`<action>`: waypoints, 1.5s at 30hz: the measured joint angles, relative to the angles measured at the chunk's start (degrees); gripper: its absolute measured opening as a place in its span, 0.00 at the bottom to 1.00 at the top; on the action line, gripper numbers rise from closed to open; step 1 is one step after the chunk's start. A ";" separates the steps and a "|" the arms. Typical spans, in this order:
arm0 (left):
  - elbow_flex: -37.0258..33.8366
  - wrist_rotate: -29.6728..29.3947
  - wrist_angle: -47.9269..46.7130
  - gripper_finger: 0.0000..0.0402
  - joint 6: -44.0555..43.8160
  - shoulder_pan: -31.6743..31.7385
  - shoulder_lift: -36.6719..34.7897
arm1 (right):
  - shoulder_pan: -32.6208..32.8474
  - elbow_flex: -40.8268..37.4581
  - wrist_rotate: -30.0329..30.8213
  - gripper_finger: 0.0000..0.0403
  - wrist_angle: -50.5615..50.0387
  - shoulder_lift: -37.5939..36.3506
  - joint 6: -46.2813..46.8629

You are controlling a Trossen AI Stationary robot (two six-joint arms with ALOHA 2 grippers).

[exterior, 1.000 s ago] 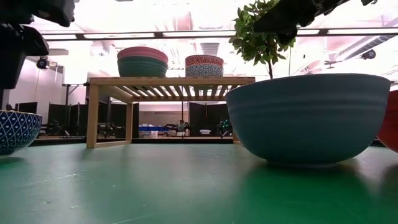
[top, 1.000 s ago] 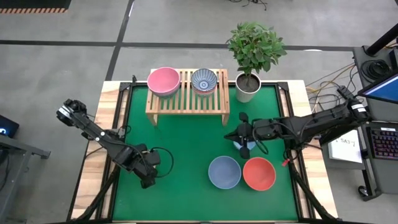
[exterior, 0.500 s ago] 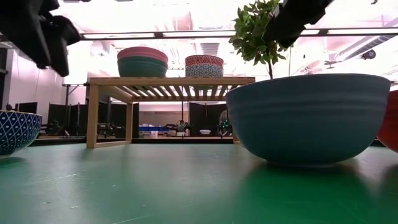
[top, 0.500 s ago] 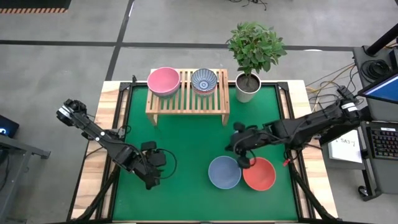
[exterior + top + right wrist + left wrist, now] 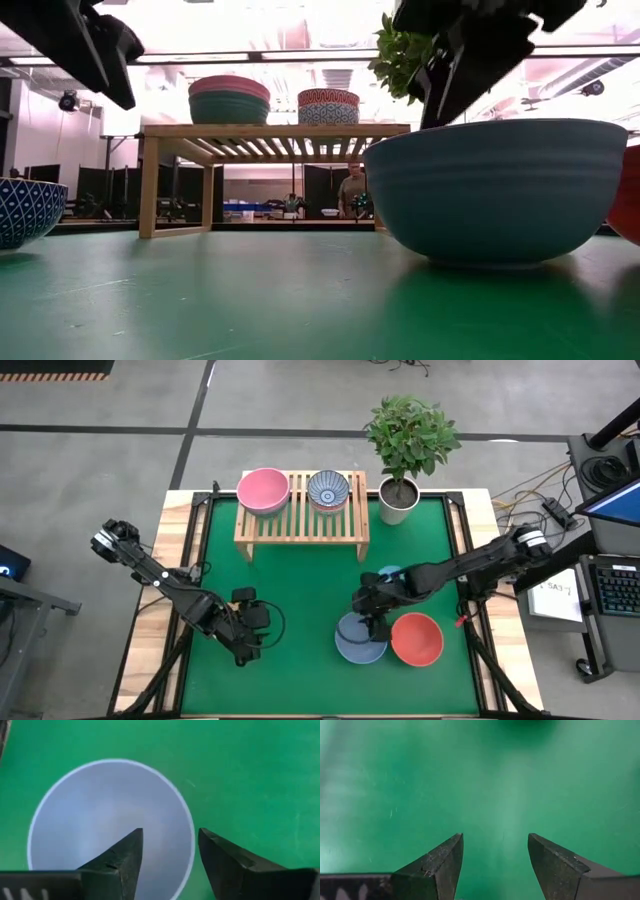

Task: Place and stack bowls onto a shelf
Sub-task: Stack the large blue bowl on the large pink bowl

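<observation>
Fingers of the right gripper [image 5: 372, 622] hang released over the blue-grey bowl's [image 5: 356, 643] one o'clock rim, left gripper [image 5: 252, 622] released, farther off.

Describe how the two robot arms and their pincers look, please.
Both arms are dark, jointed and slim, with black cables looping along them. The left arm has a pale ring near its base; the right arm shows one too. Each pincer, left and right, has two dark, wedge-shaped fingers.

Bright overhead glare; left wrist view blurred.
</observation>
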 joint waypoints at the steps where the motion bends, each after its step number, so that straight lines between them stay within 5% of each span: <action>1: 0.00 -0.12 0.48 0.51 0.61 0.00 0.00 | 0.00 0.17 0.00 0.46 0.00 0.87 0.28; 7: 0.00 -2.76 7.20 0.51 8.67 0.00 0.01 | -0.74 0.54 1.63 0.44 0.08 5.18 1.22; 12: 0.00 -7.12 22.11 0.51 26.39 1.21 0.40 | -2.04 0.39 1.54 0.39 0.01 6.86 1.29; 20: 0.00 -5.66 42.66 0.51 50.05 5.79 6.68 | -2.64 0.31 2.39 0.28 4.34 6.42 0.84; 27: 0.14 -1.62 47.02 0.51 50.63 8.57 13.25 | -2.64 -0.18 1.18 0.04 4.46 8.05 1.05; 36: 5.67 7.87 45.13 0.51 49.89 9.60 22.54 | -2.93 0.88 4.72 0.03 13.21 9.75 1.81; 45: 8.47 11.84 35.04 0.46 45.72 9.79 23.23 | -2.92 2.44 7.50 0.03 13.00 9.47 -0.43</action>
